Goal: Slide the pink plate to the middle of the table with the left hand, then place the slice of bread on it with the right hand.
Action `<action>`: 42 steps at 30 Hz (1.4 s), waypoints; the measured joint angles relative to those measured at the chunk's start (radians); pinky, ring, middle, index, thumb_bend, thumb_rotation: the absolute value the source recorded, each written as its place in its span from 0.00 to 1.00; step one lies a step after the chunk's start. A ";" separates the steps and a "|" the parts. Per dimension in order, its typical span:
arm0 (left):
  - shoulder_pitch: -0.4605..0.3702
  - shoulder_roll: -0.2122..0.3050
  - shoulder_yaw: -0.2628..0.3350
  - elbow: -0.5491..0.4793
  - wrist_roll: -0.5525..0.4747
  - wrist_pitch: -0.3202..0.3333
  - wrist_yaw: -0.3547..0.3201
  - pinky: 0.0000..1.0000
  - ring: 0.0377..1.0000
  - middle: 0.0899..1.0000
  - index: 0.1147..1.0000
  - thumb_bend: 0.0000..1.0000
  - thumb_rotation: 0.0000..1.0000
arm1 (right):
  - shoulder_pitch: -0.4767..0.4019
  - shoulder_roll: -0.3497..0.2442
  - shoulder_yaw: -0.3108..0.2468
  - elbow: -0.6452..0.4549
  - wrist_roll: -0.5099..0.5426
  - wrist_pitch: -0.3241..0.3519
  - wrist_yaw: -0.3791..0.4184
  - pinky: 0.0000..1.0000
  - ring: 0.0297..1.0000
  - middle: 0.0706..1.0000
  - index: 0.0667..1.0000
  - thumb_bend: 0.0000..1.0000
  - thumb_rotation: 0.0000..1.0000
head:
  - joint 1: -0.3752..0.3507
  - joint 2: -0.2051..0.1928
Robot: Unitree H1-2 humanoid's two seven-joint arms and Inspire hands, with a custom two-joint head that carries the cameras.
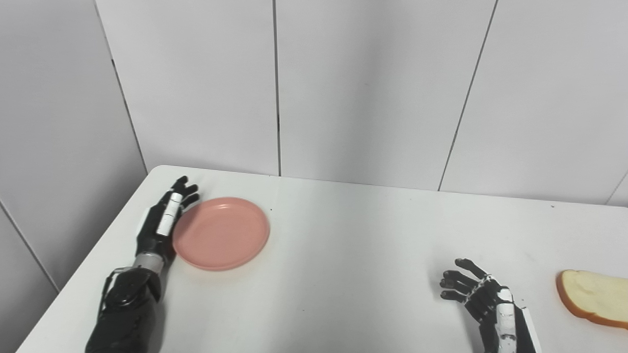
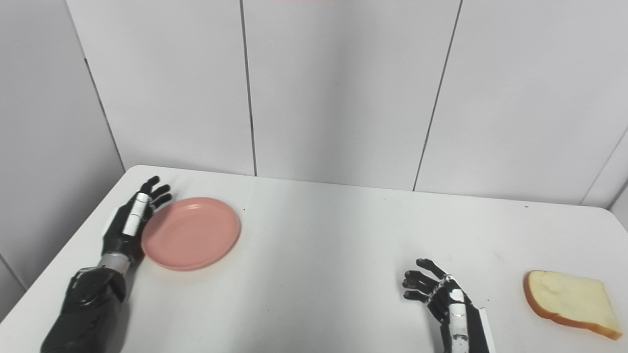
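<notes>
A round pink plate (image 1: 222,233) lies empty on the left part of the white table (image 1: 343,235). My left hand (image 1: 164,218) is open, fingers stretched out, and lies against the plate's left rim. A slice of bread (image 2: 569,301) with a brown crust lies flat near the table's right front. My right hand (image 2: 441,296) is open and empty, fingers slightly curled, resting near the front edge to the left of the bread and apart from it.
White wall panels (image 1: 274,88) stand right behind the table's far edge. The table's rounded left corner (image 1: 157,171) is just beyond my left hand. Bare table surface lies between the plate and the bread.
</notes>
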 measured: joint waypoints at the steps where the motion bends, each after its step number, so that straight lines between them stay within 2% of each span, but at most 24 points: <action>1: -0.001 -0.008 -0.007 -0.002 0.001 0.000 -0.005 0.80 0.87 0.85 0.85 0.94 0.75 | 0.000 0.000 0.001 0.000 -0.004 0.000 -0.001 0.61 0.64 0.63 0.69 0.75 0.99 | -0.002 0.000; 8: -0.003 -0.064 -0.048 -0.022 0.023 -0.002 -0.009 0.78 0.85 0.83 0.85 0.91 0.76 | 0.006 0.004 0.006 -0.005 -0.021 0.000 -0.018 0.59 0.63 0.62 0.69 0.75 0.99 | -0.014 0.006; 13: -0.007 -0.112 -0.077 -0.027 0.046 -0.003 -0.008 0.76 0.85 0.83 0.84 0.94 0.76 | 0.012 0.011 0.013 -0.012 -0.037 0.001 -0.024 0.60 0.63 0.63 0.69 0.76 0.99 | -0.023 0.011; 18: -0.014 -0.149 -0.087 -0.026 0.048 -0.001 -0.004 0.78 0.85 0.82 0.84 0.93 0.77 | 0.020 0.019 0.023 -0.021 -0.053 0.006 -0.030 0.60 0.63 0.62 0.69 0.74 1.00 | -0.051 0.020; 20: -0.016 -0.159 -0.089 -0.026 0.048 0.000 -0.005 0.80 0.85 0.83 0.85 0.93 0.77 | 0.025 0.024 0.026 -0.025 -0.062 0.007 -0.037 0.60 0.63 0.62 0.69 0.74 1.00 | -0.089 0.032; 22: -0.017 -0.168 -0.090 -0.028 0.047 0.002 -0.009 0.81 0.85 0.82 0.85 0.91 0.76 | 0.029 0.031 0.032 -0.030 -0.076 0.011 -0.043 0.61 0.63 0.62 0.70 0.74 1.00 | -0.092 0.032; 24: -0.015 -0.177 -0.091 -0.035 0.045 0.008 -0.012 0.81 0.85 0.83 0.85 0.90 0.77 | 0.034 0.038 0.041 -0.034 -0.085 0.019 -0.048 0.61 0.63 0.62 0.70 0.74 1.00 | -0.149 0.032; 26: -0.011 -0.185 -0.097 -0.047 0.045 0.016 -0.020 0.82 0.86 0.83 0.85 0.90 0.77 | 0.037 0.049 0.051 -0.039 -0.097 0.032 -0.058 0.61 0.63 0.61 0.69 0.74 1.00 | -0.162 0.032; 28: -0.006 -0.196 -0.097 -0.061 0.043 0.025 -0.022 0.83 0.86 0.83 0.84 0.93 0.75 | 0.041 0.063 0.060 -0.046 -0.112 0.052 -0.068 0.61 0.63 0.61 0.69 0.75 1.00 | -0.198 0.037; 31: 0.000 -0.214 -0.096 -0.076 0.039 0.039 -0.030 0.82 0.86 0.83 0.84 0.93 0.76 | 0.052 0.088 0.075 -0.056 -0.132 0.070 -0.081 0.61 0.63 0.62 0.70 0.75 1.00 | -0.224 0.040; 36: 0.006 -0.237 -0.097 -0.089 0.039 0.050 -0.042 0.82 0.86 0.83 0.85 0.95 0.77 | 0.055 0.104 0.096 -0.059 -0.171 0.072 -0.095 0.60 0.62 0.62 0.70 0.77 1.00 | -0.310 0.043; 42: 0.007 -0.247 -0.098 -0.089 0.039 0.053 -0.055 0.78 0.84 0.81 0.84 0.93 0.77 | 0.054 0.125 0.126 -0.059 -0.213 0.077 -0.111 0.60 0.62 0.62 0.71 0.80 1.00 | -0.383 0.051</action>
